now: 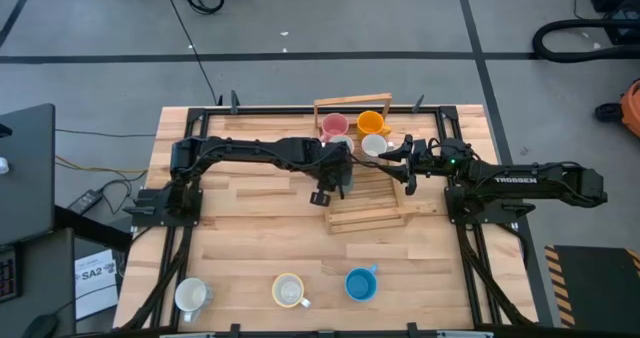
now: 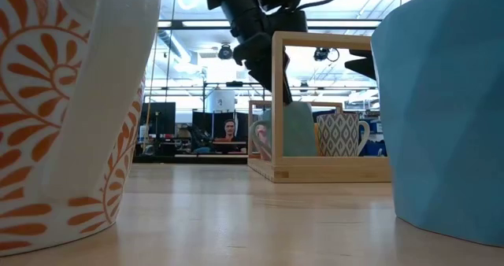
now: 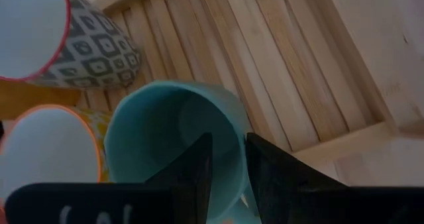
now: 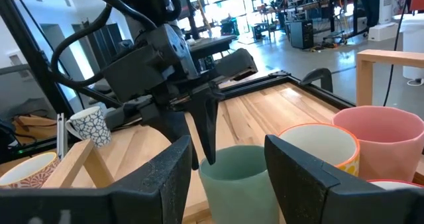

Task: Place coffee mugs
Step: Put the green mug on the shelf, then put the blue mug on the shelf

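A green mug [image 3: 165, 128] stands in the wooden slatted tray [image 1: 375, 213] at mid-table, with my left gripper [image 1: 335, 178] shut on it from above. Behind it in the tray stand a pink mug [image 1: 334, 126], an orange mug [image 1: 371, 123] and a white mug [image 1: 374, 145]. In the left wrist view a grey-patterned mug [image 3: 79, 48] and an orange-rimmed mug [image 3: 50, 151] are beside the green one. My right gripper [image 1: 397, 158] waits open and level at the tray's right side, facing the green mug [image 4: 238, 177] without touching it. My left gripper holds the green mug by its rim wall [image 3: 232, 154]. One finger [image 3: 192, 168] is inside the mug and the other [image 3: 271, 171] outside. The fingers slant steeply down from above. The mug [image 2: 287, 132] stands nearly upright, its bottom at the tray's slats.
Three more mugs stand along the near edge: a white and orange patterned one [image 1: 191, 295], a cream one [image 1: 288, 290] and a blue one [image 1: 360, 284]. The tray's upright wooden frame [image 2: 323, 38] rises over the mugs. Bare tabletop lies between tray and near edge.
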Available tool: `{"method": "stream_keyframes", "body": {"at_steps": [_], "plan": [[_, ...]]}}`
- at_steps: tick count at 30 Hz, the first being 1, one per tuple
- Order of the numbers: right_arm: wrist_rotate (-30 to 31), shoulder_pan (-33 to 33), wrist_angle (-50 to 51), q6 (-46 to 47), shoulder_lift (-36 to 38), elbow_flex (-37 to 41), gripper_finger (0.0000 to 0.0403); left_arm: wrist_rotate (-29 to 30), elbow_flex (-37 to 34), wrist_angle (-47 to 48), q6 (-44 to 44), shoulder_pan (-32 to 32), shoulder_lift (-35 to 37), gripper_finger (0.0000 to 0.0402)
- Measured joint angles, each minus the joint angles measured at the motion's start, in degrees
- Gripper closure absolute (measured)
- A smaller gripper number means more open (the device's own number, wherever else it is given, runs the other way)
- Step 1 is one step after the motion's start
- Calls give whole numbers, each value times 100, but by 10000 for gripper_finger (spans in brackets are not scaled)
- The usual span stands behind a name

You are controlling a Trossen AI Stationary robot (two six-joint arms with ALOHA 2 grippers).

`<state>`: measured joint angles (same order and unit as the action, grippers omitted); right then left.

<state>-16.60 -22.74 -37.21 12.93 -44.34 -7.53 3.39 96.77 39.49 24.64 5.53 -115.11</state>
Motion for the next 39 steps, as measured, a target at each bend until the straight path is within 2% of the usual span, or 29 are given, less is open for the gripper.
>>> {"method": "stream_keyframes", "body": {"at_steps": [16,24,28,30,33,39], "plan": [[0,0,-88,-2,-2,0,207,4,0,-355,7,-228,43,303],[-153,86,-760,39,6,-4,207,0,2,-161,-241,-294,564,303],[-291,263,-662,39,6,-373,207,3,4,148,-549,-288,965,303],[-411,380,-315,-7,4,-741,207,4,4,439,-650,-280,1187,303],[-419,622,748,-306,-3,-1488,207,3,4,793,-881,-279,1542,303],[-19,1276,3160,-841,-250,-3110,207,3,4,1684,-1095,-281,2280,303]]}}
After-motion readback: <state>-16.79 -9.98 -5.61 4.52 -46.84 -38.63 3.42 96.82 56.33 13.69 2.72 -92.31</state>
